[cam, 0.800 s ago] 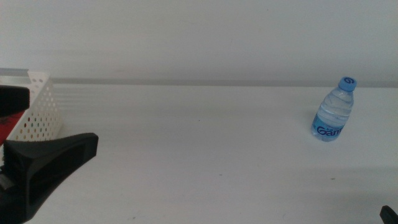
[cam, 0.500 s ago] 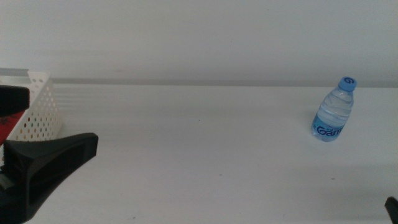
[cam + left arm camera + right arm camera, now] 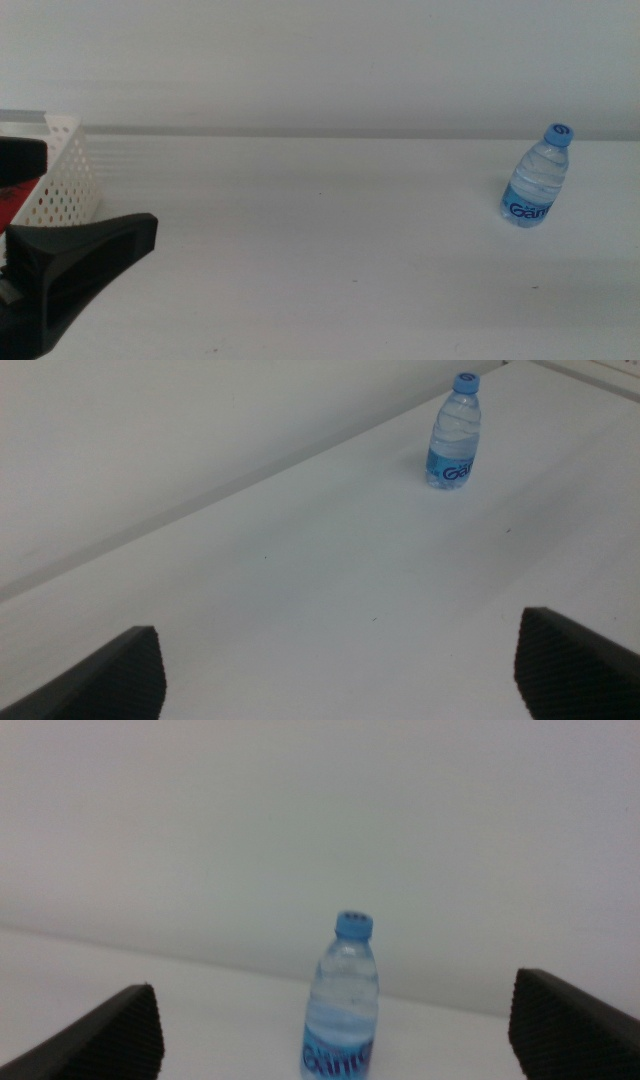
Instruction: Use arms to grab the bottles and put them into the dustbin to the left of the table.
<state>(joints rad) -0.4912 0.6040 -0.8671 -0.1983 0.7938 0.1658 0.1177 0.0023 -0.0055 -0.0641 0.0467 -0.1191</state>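
A: Okay, quick one. What changed for you just now?

B: Barely anything. A dark sliver of your right arm that sat at the tabletop's near right corner has dropped out of the middle view. Everything else is as it was.

A: Where's the water bottle (image 3: 537,178)?

B: Upright near the right edge of the tabletop (image 3: 320,250), toward the far side, blue cap on, nothing touching it. Your right wrist view has it dead centre (image 3: 343,1002), between the jaw tips but well ahead of them.

A: Right pincer (image 3: 335,1030)?

B: Jaws spread wide, nothing held. You look lined up for an approach; the reach isn't done yet.

A: Left pincer (image 3: 340,670)?

B: Also wide and holding nothing, high over the near left corner, just beside the dustbin (image 3: 62,172) at the left edge. It looks parked.

A: Dustbin contents?

B: Something red shows at its near side; you can't tell more from this. Only the one bottle is out on the tabletop, so I'd judge it's the last to go.
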